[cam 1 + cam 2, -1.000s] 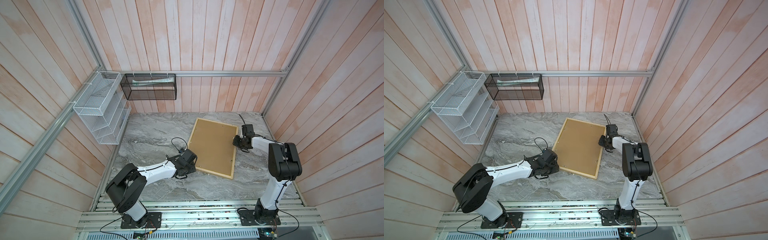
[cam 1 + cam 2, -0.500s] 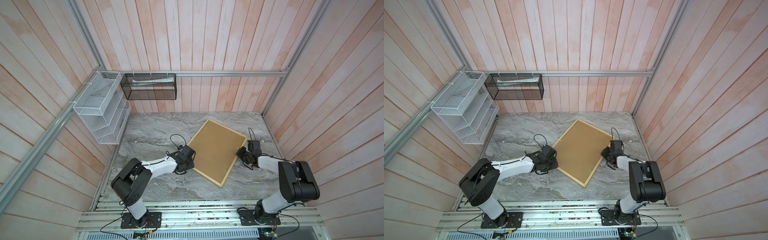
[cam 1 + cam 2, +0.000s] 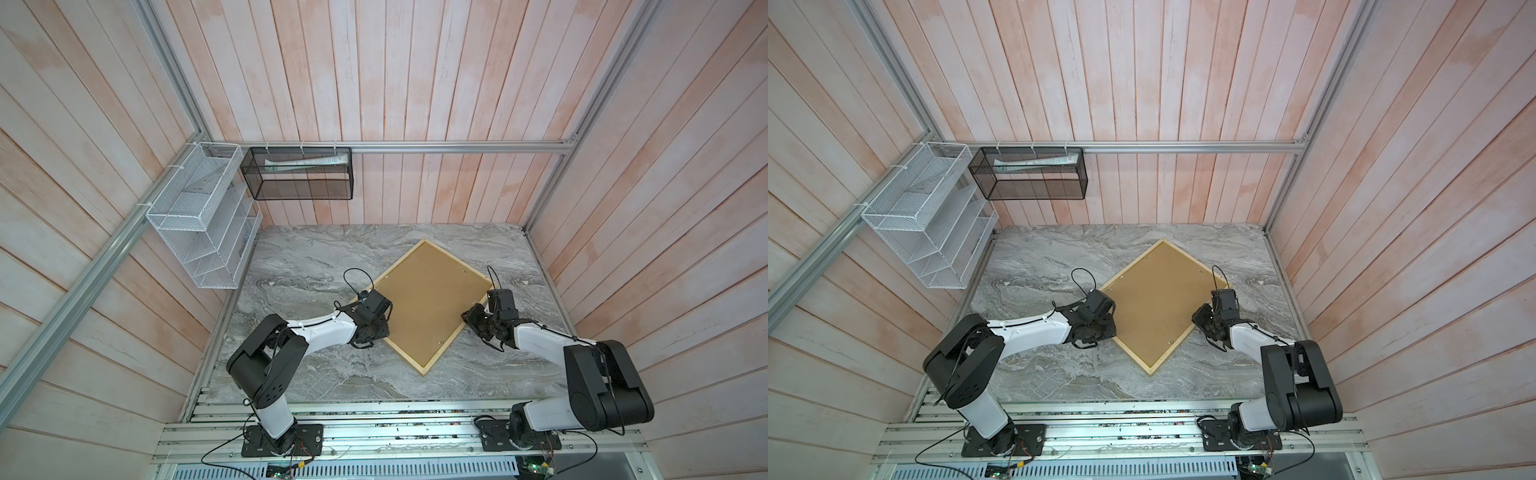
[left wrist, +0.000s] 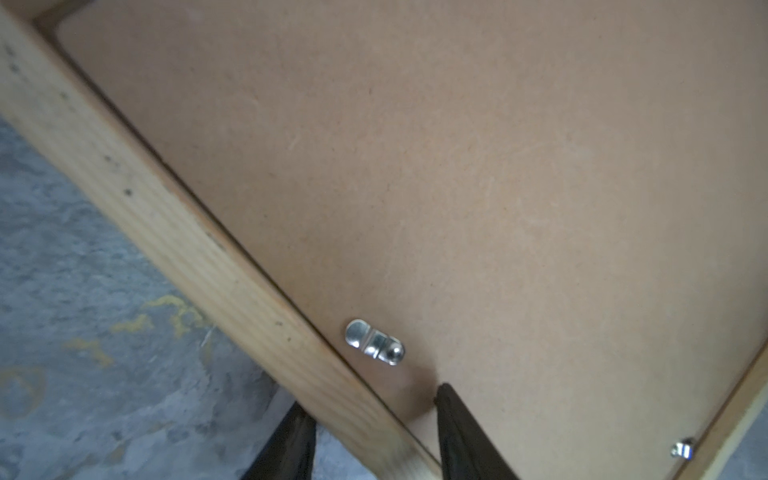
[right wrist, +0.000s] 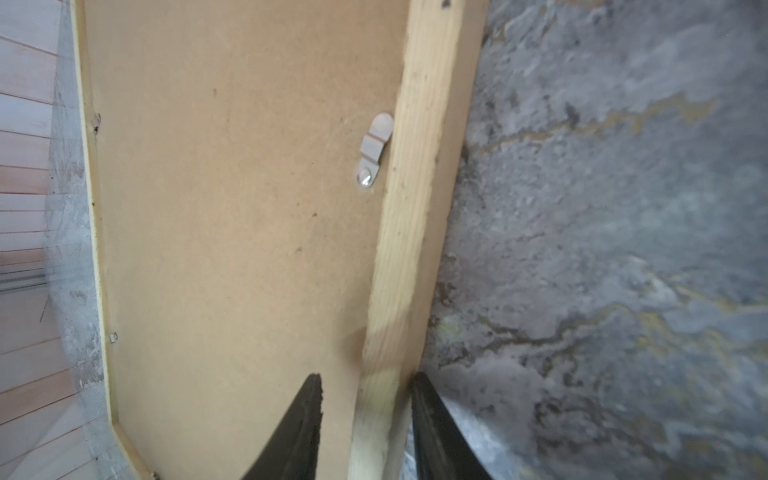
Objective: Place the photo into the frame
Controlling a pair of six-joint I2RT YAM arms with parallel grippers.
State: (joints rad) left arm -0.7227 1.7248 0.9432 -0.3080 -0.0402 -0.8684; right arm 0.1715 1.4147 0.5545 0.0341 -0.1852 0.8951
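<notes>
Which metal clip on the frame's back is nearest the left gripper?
The clip just ahead of the left gripper, beside the frame rail it straddles; the other clip sits by the adjoining rail.

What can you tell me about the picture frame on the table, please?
The frame is a large rectangle of thin pale wood, lying flat and face down on the grey marbled table, turned cornerwise like a diamond. A brown backing board fills it, with small metal clips at its edges. The left gripper straddles one side rail and the right gripper an adjoining one, with one finger visibly clear of the wood.
</notes>
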